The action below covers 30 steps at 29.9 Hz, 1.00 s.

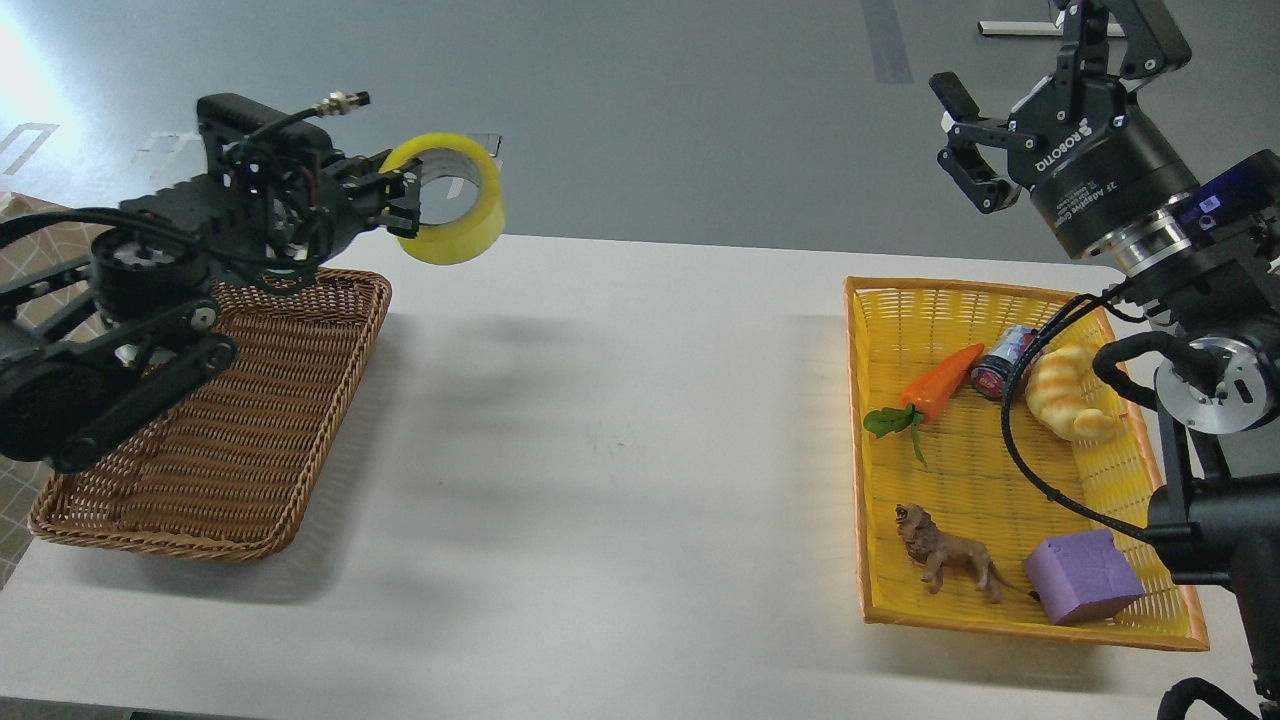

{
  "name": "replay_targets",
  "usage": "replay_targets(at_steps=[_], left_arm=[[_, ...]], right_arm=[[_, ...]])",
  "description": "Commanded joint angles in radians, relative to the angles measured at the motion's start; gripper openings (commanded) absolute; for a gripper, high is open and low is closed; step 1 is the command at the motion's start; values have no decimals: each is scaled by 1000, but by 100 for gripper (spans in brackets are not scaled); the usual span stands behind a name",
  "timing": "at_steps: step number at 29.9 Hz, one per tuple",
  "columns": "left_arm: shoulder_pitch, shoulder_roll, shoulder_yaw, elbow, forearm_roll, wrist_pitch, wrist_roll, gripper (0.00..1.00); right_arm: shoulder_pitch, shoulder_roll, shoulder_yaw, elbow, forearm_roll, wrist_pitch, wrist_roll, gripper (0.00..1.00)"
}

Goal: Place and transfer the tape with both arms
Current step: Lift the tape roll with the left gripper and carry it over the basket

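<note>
The tape [462, 222], a yellowish roll with a pale inner core, hangs in the air above the far right corner of the brown wicker basket [210, 420]. My left gripper [403, 195] is shut on the roll's left wall, one finger inside the core. My right gripper [962, 135] is open and empty, held high above the far edge of the yellow basket [870, 450].
The yellow basket at the right holds a toy carrot [935, 385], a small can [1003, 362], a croissant toy [1068, 390], a lion figure [945, 555] and a purple block [1083, 577]. The white table [600, 450] lies between the baskets. A checked cloth [15, 205] shows at the far left.
</note>
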Motion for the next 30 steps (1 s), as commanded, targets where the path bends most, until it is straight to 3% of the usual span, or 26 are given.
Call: replay_targets(at_steps=[1, 4, 6, 14, 19, 23, 30], left_arm=[[10, 135, 14, -1, -67, 32, -18, 0], [75, 232, 14, -1, -104, 58, -58, 0], [152, 289, 14, 8, -113, 110, -122, 0], [345, 313, 13, 88, -118, 255, -185, 0], [379, 307, 14, 192, -125, 288, -271, 0], [404, 303, 16, 226, -150, 288, -299, 0], [425, 287, 17, 226, -157, 289, -299, 0]], right_arm=[[0, -2, 0, -1, 0, 0, 0, 100], [-2, -2, -2, -3, 0, 0, -1, 100], [-8, -2, -3, -4, 0, 0, -5, 100], [-26, 3, -10, 2, 0, 0, -5, 100], [-36, 4, -14, 5, 0, 0, -5, 100], [-45, 3, -16, 4, 0, 0, -6, 100], [-54, 1, -16, 5, 0, 0, -6, 100]])
